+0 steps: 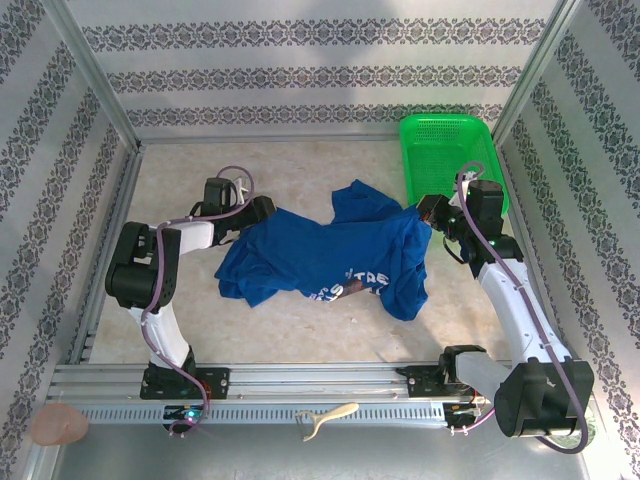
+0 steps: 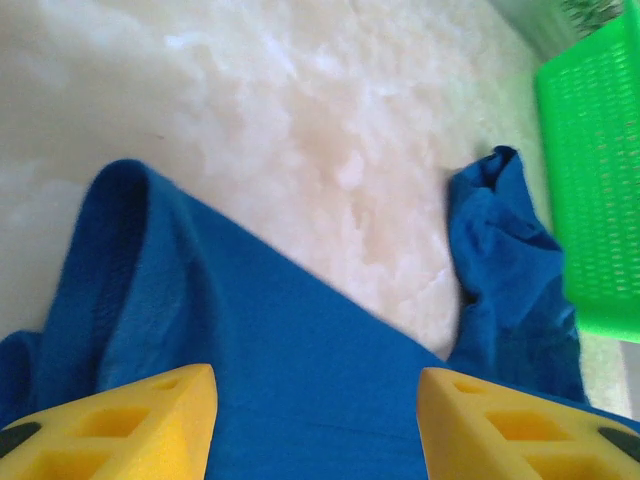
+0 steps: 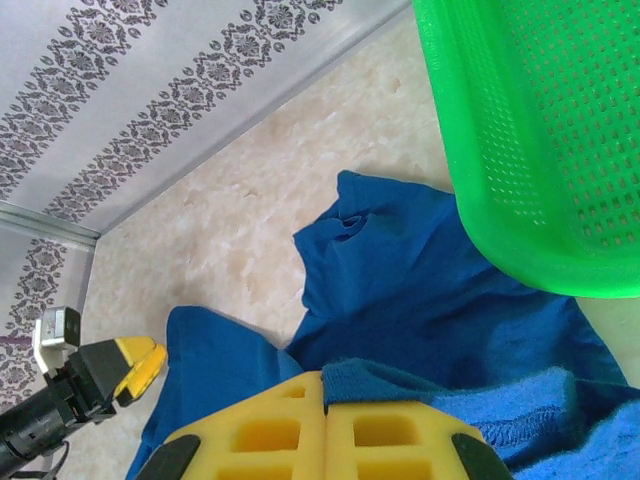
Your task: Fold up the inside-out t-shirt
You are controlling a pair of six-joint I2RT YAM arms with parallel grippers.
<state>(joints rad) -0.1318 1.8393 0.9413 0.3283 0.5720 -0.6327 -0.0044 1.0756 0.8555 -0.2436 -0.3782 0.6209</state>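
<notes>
Our right gripper is pressed shut on a hemmed edge of the inside-out t-shirt. Seen from above, it holds the shirt's far right corner, just beside the near end of the green basket. Our left gripper has its yellow fingers standing well apart, with blue cloth spread under the gap; we cannot tell whether they touch it. From above it sits at the shirt's far left edge. The shirt lies crumpled across the middle of the table, spanning from one gripper to the other, with white lettering showing along its near side and a bunched part on the far side, near the basket
</notes>
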